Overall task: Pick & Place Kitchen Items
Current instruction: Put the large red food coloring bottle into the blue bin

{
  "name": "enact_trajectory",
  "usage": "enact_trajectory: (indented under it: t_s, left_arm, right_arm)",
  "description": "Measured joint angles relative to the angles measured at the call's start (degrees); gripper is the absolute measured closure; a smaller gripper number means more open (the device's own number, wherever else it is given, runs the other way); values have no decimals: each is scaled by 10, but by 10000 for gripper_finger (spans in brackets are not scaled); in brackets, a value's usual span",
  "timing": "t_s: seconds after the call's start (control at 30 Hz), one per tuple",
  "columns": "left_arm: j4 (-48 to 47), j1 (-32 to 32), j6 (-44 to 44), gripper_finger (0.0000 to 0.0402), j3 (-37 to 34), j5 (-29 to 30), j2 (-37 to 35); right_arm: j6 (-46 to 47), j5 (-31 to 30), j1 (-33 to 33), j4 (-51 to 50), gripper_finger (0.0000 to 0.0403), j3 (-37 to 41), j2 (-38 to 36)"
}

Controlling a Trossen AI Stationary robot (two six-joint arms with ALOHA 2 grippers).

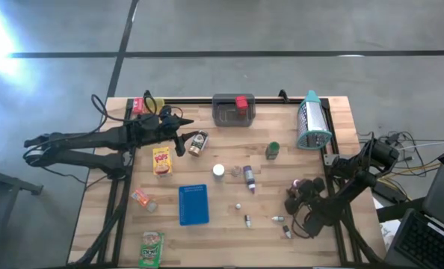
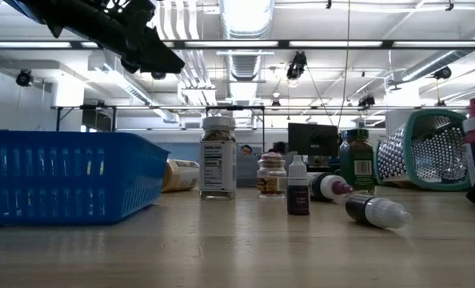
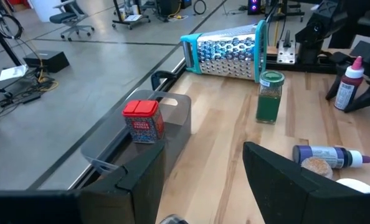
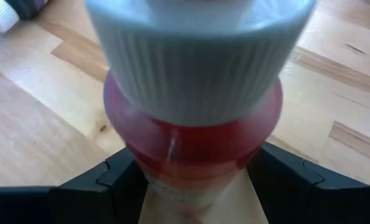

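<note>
From above, the wooden desk point(image 1: 229, 224) fills the middle of the frame, with the left gripper point(image 1: 183, 134) at centre left beside a small brown jar point(image 1: 199, 143) and above a yellow packet point(image 1: 162, 161); its fingers stand partly apart with nothing between them. The right gripper point(image 1: 303, 190) sits at lower right, its fingers around a red bottle with a white cap point(image 1: 299, 184). A grey bin point(image 1: 233, 112) holding a red box point(image 1: 242, 102) lies at the upper middle, a teal grater point(image 1: 312, 123) at upper right, a green jar point(image 1: 272, 150) below it, a blue tray point(image 1: 193, 204) at lower centre, and a green packet point(image 1: 152, 249) at the bottom left. In the level view the blue tray point(image 2: 61, 176) fills the left, a tall jar point(image 2: 218, 157) stands at centre, a small dark bottle point(image 2: 298, 186) stands just right of it, another bottle point(image 2: 377, 210) lies on its side to the right, and the grater point(image 2: 429, 152) is at far right. The left wrist view shows the two dark fingers point(image 3: 141, 180) spread and empty at the bottom, the red box point(image 3: 142, 121) in the grey bin point(image 3: 172, 112) at centre left, the green jar point(image 3: 270, 96) at centre right and the grater point(image 3: 228, 46) along the top. The right wrist view is filled by the red bottle point(image 4: 191, 137) with its ribbed white cap, dark fingers point(image 4: 110, 186) set at both sides of its body.
</note>
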State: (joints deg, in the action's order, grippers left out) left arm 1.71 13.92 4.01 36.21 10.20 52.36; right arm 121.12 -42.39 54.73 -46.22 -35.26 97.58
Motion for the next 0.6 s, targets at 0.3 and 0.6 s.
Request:
enact_trajectory:
  t_s: [0.3,0.6]
  left_arm:
    - [0,0,1,184,0,0,0]
    - [1,0,-2,184,0,0,0]
  right_arm:
    - [0,0,-2,1,222,2,0]
    - [-36,4,-2,4,278,2,-51]
